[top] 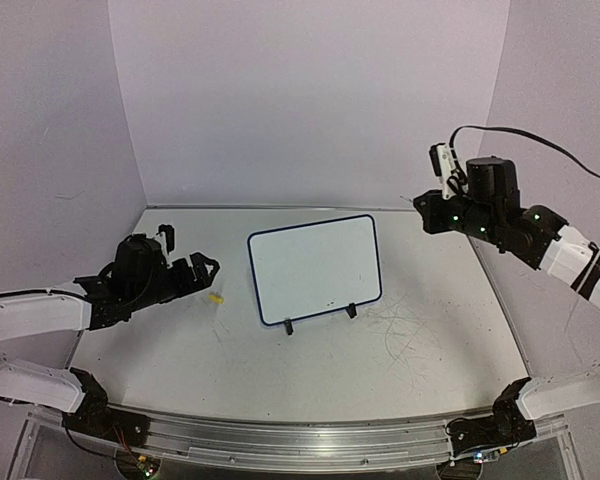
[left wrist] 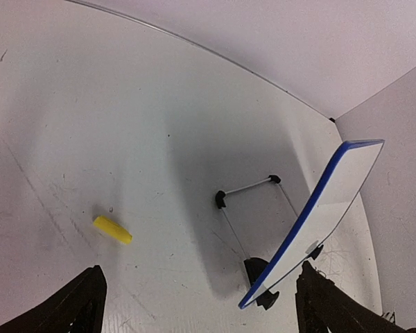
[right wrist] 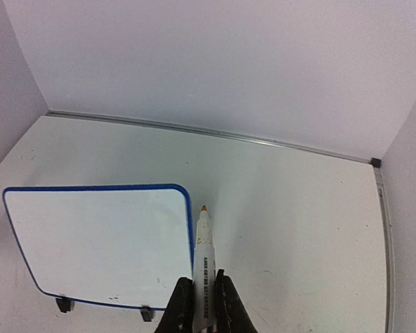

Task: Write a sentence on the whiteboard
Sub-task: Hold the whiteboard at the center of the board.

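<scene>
The whiteboard (top: 315, 265) stands propped on its black feet mid-table, blue-framed; its face looks blank, and the sentence is out of view. In the right wrist view the whiteboard (right wrist: 97, 243) lies left of and below my right gripper (right wrist: 203, 298), which is shut on a white marker (right wrist: 204, 257) with its orange tip bare. From above, that right gripper (top: 445, 185) hovers high at the back right, off the board. My left gripper (top: 202, 272) is open left of the board with nothing in it. In its own view the left gripper (left wrist: 204, 312) faces the whiteboard's (left wrist: 333, 201) edge and front.
A small yellow cap (top: 217, 297) lies on the table just beyond the left gripper; the left wrist view shows the cap (left wrist: 112, 229) ahead of the left finger (left wrist: 83, 305). Thin grey scribble marks (top: 410, 335) cover the tabletop right of the board. Walls enclose the table.
</scene>
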{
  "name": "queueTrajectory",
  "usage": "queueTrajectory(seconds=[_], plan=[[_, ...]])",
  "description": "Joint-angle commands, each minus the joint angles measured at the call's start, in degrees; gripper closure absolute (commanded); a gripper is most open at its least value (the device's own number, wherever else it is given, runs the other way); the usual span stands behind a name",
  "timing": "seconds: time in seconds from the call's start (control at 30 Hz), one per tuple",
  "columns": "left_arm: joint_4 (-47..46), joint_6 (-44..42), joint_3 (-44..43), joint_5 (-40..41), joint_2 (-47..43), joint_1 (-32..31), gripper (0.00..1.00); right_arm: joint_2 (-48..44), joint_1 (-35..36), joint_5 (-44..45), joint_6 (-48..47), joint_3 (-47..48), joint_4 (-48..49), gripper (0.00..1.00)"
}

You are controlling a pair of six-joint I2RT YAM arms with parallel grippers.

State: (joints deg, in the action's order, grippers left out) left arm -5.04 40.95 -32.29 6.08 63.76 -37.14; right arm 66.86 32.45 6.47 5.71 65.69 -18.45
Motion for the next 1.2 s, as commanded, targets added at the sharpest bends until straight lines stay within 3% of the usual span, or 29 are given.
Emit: queueTrajectory(seconds=[0.0,0.37,0.67,0.9,1.17], plan=[[-6.7,0.1,0.4,-6.0,-0.4,0.4,0.03,5.0,7.4,0.2,-1.8,6.5,2.8,1.00],[-23.3,0.9,5.8,-15.4,5.9,1.5,0.03,15.8,22.2,-4.1,-5.1,11.1,5.3,1.00],[-31.2,-1.5,3.5,-26.8,16.9,4.4,0.14,17.0,23.6,-11.5,-10.2,8.1,10.8,1.00],[-43.0,-1.6,3.7,-39.9,23.3,6.4,0.19,20.4,23.6,-10.2,-12.9,9.7,13.2,1.00],[-51.2,-0.8,-0.7,-45.4,32.5,6.4,0.31,26.4,23.6,-9.4,-12.0,13.1,13.5,1.00]])
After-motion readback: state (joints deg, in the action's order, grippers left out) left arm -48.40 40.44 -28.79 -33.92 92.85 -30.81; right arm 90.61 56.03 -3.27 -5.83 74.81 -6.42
